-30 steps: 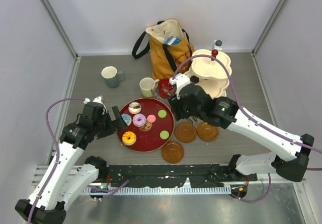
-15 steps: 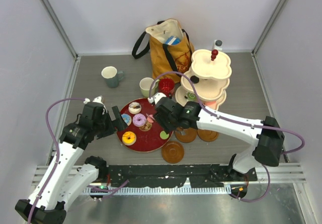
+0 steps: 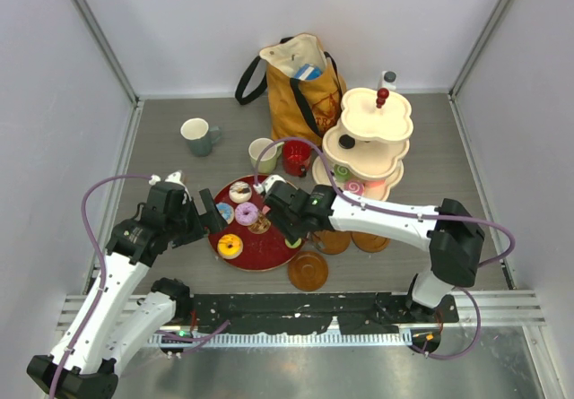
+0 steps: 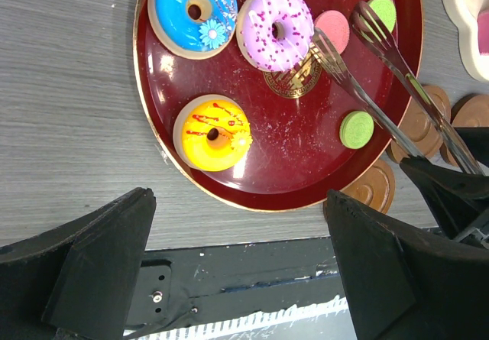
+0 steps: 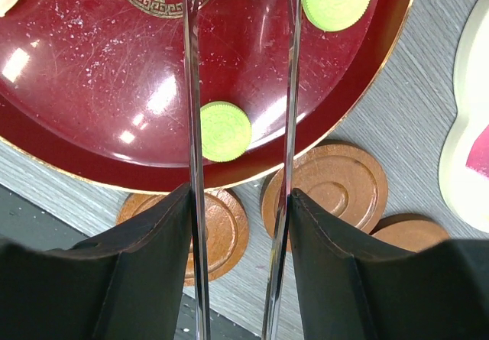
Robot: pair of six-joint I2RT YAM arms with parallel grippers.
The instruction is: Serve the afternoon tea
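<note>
Overhead, a grey counter point(image 3: 161, 166) is set for toy afternoon tea, and the serving is only partly done. The right hand point(image 5: 238, 202) is partly closed, its fingers pinching a pair of metal tongs point(image 5: 190, 88). The tongs stand open over the red tray point(image 4: 298, 164), with a pink macaron point(image 4: 333, 27) between their tips; whether they touch it cannot be told. The left hand point(image 4: 238, 202) hovers at the tray's near-left rim, spread wide, holding nothing.

On the tray lie four donuts, namely white point(image 3: 240, 191), blue point(image 4: 191, 8), purple point(image 4: 275, 28) and yellow point(image 4: 212, 132), plus two green macarons point(image 4: 357, 128). The cream three-tier stand point(image 3: 377, 117) at the right rear already carries a few pieces: a green sweet point(image 3: 342, 173) and a pink sweet point(image 3: 355, 186) on the bottom tier, and a dark sweet point(image 3: 347, 141) on the middle tier.

The grey-green mug point(image 3: 196, 134), pale green mug point(image 3: 263, 154) and red mug point(image 3: 296, 155) stand directly on the counter behind the tray. Three brown saucers point(image 3: 308, 271) sit bare beside the tray's right edge. Most sweets probably need moving, and no mug sits on a saucer yet.
</note>
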